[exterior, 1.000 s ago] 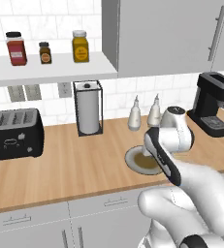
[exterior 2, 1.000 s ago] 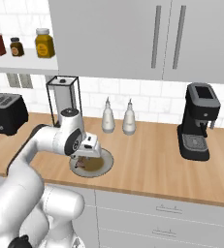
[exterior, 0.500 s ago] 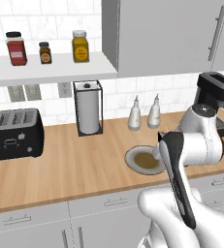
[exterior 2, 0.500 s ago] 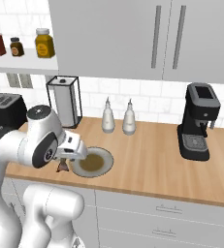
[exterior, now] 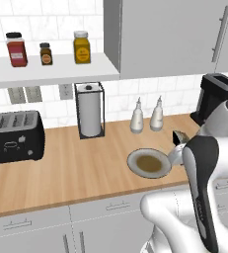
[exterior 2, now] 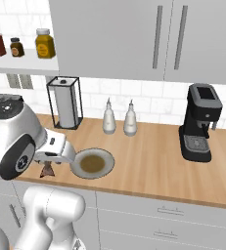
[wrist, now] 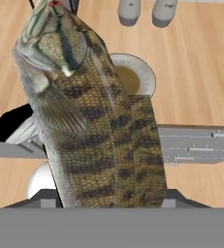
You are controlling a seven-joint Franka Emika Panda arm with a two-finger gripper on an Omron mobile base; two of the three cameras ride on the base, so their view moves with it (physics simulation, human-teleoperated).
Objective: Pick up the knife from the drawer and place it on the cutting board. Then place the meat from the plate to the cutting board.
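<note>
Now gripping scaly brownish meat (a fish (wrist: 99, 121)) w/ tool (wrist: 107, 197), clear of round pale grey plate (wrist: 150, 73). Left: set on cutting board; knife step can't tell.

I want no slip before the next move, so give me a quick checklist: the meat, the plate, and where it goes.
1. Meat gripped: ok, it rises from the gripper.
2. Meat off the plate: ok, held on the robot's side of it.
3. Board position: cannot tell.
4. Knife on board: cannot tell.
5. Bottles out of the way: ok, they stand behind the plate by the wall.
</note>
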